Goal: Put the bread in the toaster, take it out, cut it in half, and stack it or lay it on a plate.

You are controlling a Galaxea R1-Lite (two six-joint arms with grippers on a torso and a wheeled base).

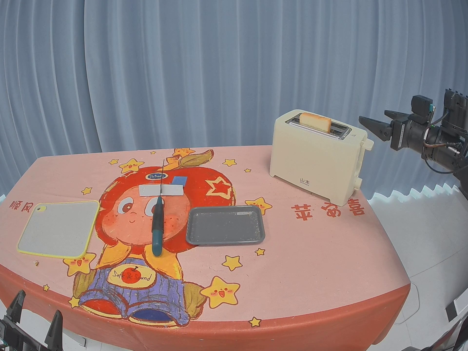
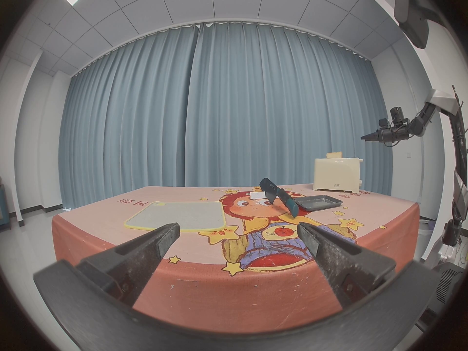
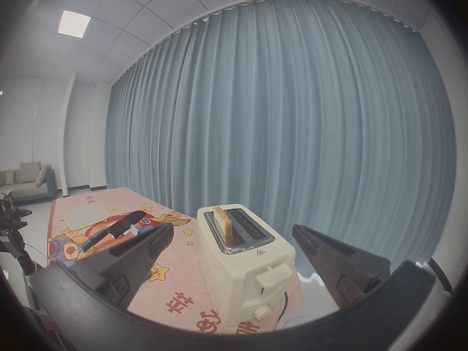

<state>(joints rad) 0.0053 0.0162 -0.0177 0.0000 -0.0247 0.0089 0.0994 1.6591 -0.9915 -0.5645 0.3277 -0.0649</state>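
Observation:
A slice of bread (image 1: 315,121) stands upright in one slot of the cream toaster (image 1: 317,157) at the table's back right, its top sticking out. My right gripper (image 1: 374,123) hangs open in the air to the right of the toaster, level with its top and apart from it. From the right wrist, the bread (image 3: 223,225) and toaster (image 3: 243,269) lie ahead of the open right gripper (image 3: 231,230). A teal-handled knife (image 1: 157,220) lies mid-table, left of the grey plate (image 1: 225,225). My left gripper (image 1: 36,308) is open, low off the table's front left edge.
A grey cutting board (image 1: 59,228) with a yellow rim lies at the left. A white block (image 1: 161,190) and a small blue piece (image 1: 179,180) sit under the knife's blade end. A pink cartoon cloth covers the table; a curtain hangs behind it.

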